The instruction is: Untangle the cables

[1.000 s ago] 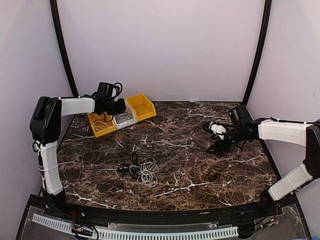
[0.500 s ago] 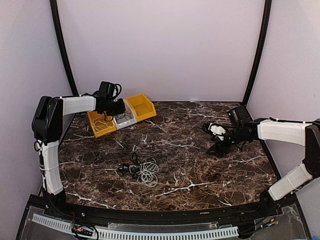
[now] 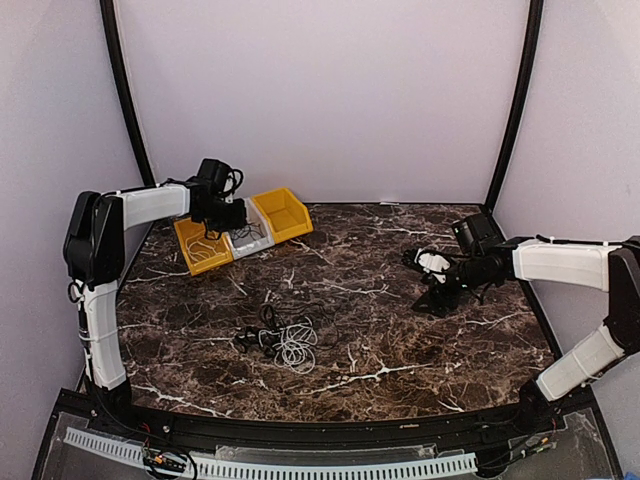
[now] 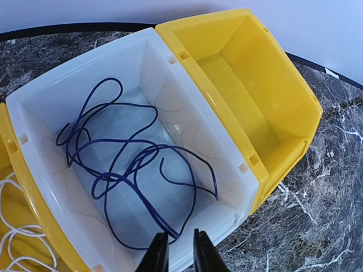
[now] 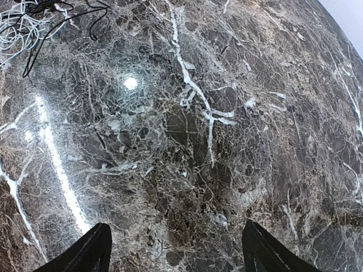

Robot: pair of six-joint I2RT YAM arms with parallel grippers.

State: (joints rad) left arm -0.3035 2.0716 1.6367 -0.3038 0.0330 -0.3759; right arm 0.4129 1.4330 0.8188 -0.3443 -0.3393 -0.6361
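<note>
— Marble desk (image 3: 400, 330): where are the cables (image 3: 285, 340)?
— Tangled, lower centre of the overhead frame.
— Tools?
— Left tool (image 4: 177, 249) nearly closed over the white bin (image 4: 34, 102); right tool (image 5: 176, 249) spread wide.

Top cam sitting high behind arm bases, looking down at whole surface (image 3: 400, 340). Left wrist cam hanging close over white bin (image 4: 193, 130), facing down. Right wrist cam looking down at bare marble, nearer; sharing cables (image 3: 285, 338) (image 5: 22, 22) w/ top view.
</note>
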